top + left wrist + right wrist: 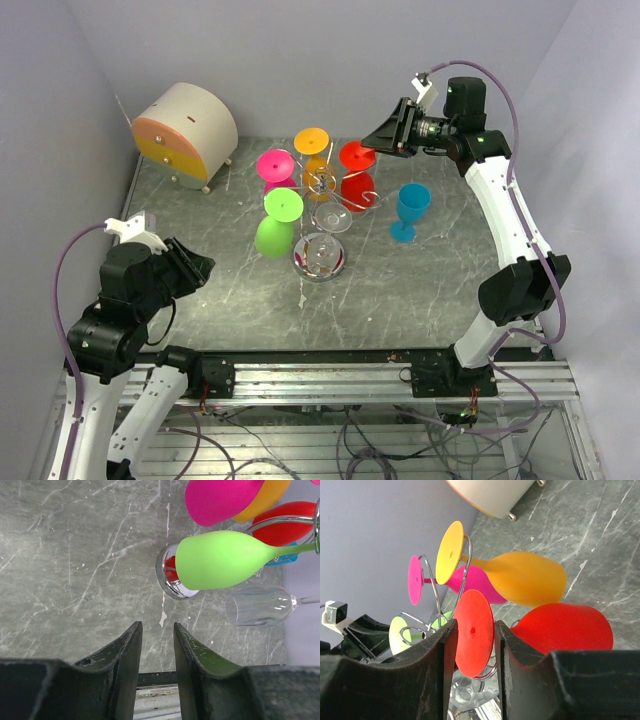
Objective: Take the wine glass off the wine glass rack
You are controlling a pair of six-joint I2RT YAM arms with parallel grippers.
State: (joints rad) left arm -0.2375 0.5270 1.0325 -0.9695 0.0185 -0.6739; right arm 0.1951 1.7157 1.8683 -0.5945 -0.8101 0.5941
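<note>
I think the job has hardly begun. On the gray table (430, 290) stands the silver rack (318, 262). The red glass (357, 188) hangs on it upside down, among other glasses (283, 204). A blue glass (410, 208) stands on the table beside the rack. The right fingers (378, 138) are open a little and hold nothing. The red glass's round foot is just in front of them, not yet gripped. The left fingers (200, 266) are far from the rack, open a little, and empty.
</note>
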